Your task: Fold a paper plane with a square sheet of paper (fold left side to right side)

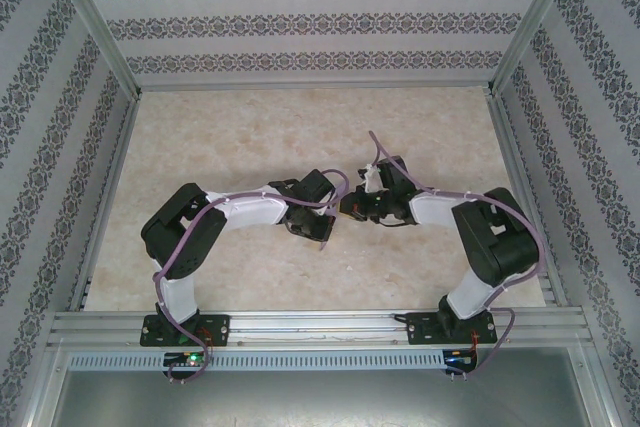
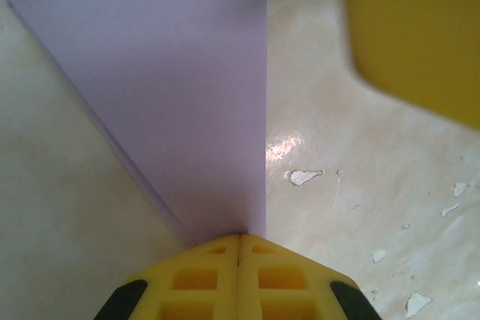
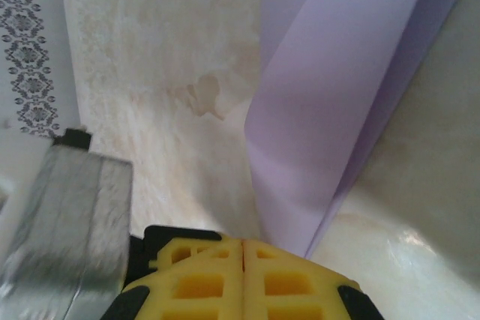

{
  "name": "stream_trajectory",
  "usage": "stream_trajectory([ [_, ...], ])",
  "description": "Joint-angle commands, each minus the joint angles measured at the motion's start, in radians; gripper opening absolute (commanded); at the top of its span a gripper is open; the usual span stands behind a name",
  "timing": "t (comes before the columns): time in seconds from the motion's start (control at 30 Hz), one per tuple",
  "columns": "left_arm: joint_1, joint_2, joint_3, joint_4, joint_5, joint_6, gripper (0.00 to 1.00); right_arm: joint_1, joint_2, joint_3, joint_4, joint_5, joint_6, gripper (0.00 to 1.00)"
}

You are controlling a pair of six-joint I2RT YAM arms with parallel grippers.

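The square sheet of paper (image 2: 172, 88) is lavender and folded, its faces toward the camera. In the left wrist view it narrows to a point that runs under my left gripper (image 2: 240, 236), whose yellow fingers are pressed together. My right gripper (image 3: 244, 243) is shut too, and the paper (image 3: 337, 88) passes beneath its right fingertip with the layers fanning apart further out. From these views I cannot tell that either gripper pinches the sheet. From above, the left gripper (image 1: 322, 224) and right gripper (image 1: 350, 209) nearly meet at the table's middle, covering the paper.
The marble-patterned table (image 1: 250, 137) has chipped white spots (image 2: 304, 177). Patterned walls (image 1: 40, 117) and an aluminium frame close in three sides, with a rail (image 1: 320, 322) at the near edge. A blurred grey block (image 3: 67, 215) sits left of the right gripper.
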Motion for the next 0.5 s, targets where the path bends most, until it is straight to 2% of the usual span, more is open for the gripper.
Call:
stream_trajectory([
  [0.0, 0.029, 0.079, -0.05, -0.165, -0.143, 0.038, 0.0, 0.017, 0.038, 0.036, 0.046, 0.021, 0.057, 0.0],
  [0.47, 0.03, 0.079, -0.06, -0.144, -0.154, 0.033, 0.0, 0.066, 0.139, 0.041, 0.068, 0.029, 0.11, 0.0],
])
